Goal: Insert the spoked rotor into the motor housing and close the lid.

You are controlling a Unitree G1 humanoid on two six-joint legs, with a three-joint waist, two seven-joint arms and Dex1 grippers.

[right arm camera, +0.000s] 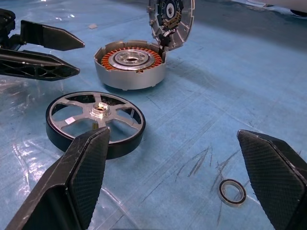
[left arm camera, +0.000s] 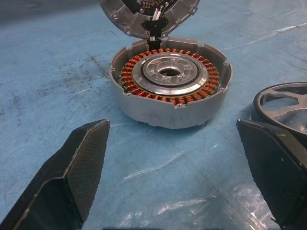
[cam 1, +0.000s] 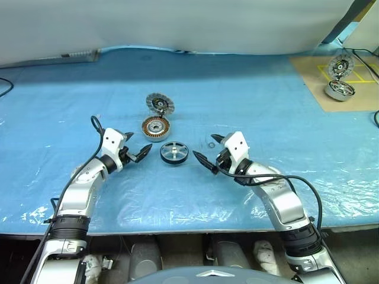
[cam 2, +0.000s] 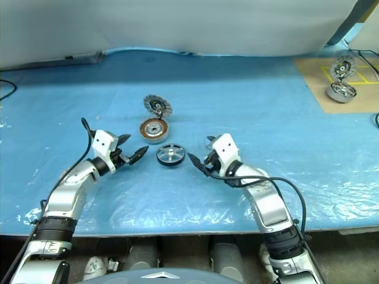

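Lying flat, the dark-rimmed spoked rotor (cam 1: pixel 174 152) sits between two wide-open, empty end effectors.

My left gripper (left arm camera: pixel 177 177) spread wide before the housing (left arm camera: pixel 171 86), lid (left arm camera: pixel 148 17) hinged up behind, rotor (left arm camera: pixel 283 108) beside it

Open lid (cam 1: pixel 160 105) upright behind motor housing (cam 1: pixel 156 128)

Nothing legible anywhere here: no words, numbers or brand marks on the motor housing (left arm camera: pixel 171 91), on its raised lid (right arm camera: pixel 171 18) or on the spoked rotor (right arm camera: pixel 96 121). The only sign-like marking is a set of yellow lines on the brown board (cam 1: pixel 349 89) at the far right, and they carry no lettering.
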